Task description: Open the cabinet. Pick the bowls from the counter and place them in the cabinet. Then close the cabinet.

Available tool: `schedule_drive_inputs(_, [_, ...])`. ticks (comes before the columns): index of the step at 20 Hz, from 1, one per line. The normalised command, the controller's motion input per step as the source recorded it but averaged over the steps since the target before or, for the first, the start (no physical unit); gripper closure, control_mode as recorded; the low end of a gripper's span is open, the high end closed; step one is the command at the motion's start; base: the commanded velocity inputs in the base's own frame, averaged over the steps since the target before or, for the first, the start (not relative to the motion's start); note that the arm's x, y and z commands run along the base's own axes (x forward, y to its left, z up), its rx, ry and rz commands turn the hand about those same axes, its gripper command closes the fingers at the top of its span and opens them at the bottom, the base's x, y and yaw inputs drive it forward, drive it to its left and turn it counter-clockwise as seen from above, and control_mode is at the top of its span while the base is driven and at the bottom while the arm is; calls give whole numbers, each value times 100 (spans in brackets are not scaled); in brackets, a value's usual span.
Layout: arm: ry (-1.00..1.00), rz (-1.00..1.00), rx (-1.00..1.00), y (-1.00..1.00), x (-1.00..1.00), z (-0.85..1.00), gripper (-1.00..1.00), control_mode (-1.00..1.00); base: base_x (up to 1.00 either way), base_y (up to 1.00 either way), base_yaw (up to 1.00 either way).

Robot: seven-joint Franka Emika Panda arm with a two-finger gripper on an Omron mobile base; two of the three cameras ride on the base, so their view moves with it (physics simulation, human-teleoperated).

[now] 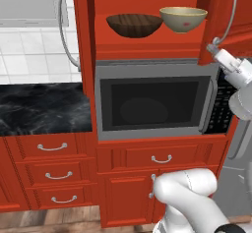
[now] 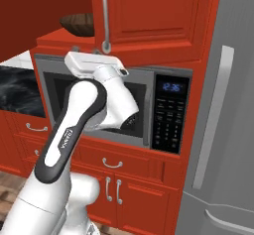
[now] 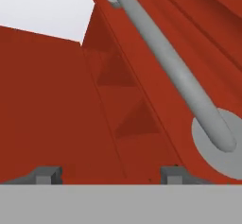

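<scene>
The red cabinet (image 1: 147, 51) stands open above the microwave. On its shelf sit the dark wood-grained bowl (image 1: 134, 24) and the pale beige bowl (image 1: 183, 19), side by side. The right door (image 1: 209, 20) is swung out, with its long silver handle (image 1: 229, 15) on the front. My gripper (image 1: 211, 48) sits just under this door's lower edge, at the foot of the handle (image 2: 104, 16). In the hand view the fingertips (image 3: 47, 175) stand wide apart below the door's red edge (image 3: 137, 124), with the handle (image 3: 175, 72) up to the right. The gripper (image 3: 111, 175) holds nothing.
The left door (image 1: 81, 30) is swung out too, its handle (image 1: 66, 30) facing left. A microwave (image 1: 152, 104) sits under the cabinet. The black counter (image 1: 44, 106) lies to the left over red drawers (image 1: 51, 148). A grey fridge (image 2: 223, 105) stands at the right.
</scene>
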Motion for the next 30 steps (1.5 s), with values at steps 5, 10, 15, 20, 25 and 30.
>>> schedule_drive_inputs(5, [1, -32, 3, 1, 100, 20, -100, -100, 0, 0, 0])
schedule_drive_inputs(10, [20, -21, 8, -26, 100, 69, -100, -100, 0, 0, 0])
schedule_drive_inputs(15, [24, -14, 7, -45, 100, 34, -100, -100, 0, 0, 0])
schedule_drive_inputs(20, [6, -1, 9, -60, 100, -8, -100, -100, 0, 0, 0])
schedule_drive_inputs(25, [-7, 3, 9, -52, 44, 0, -100, -100, 0, 0, 0])
schedule_drive_inputs(30, [-17, 2, 3, -17, -44, 41, -100, -100, 0, 0, 0])
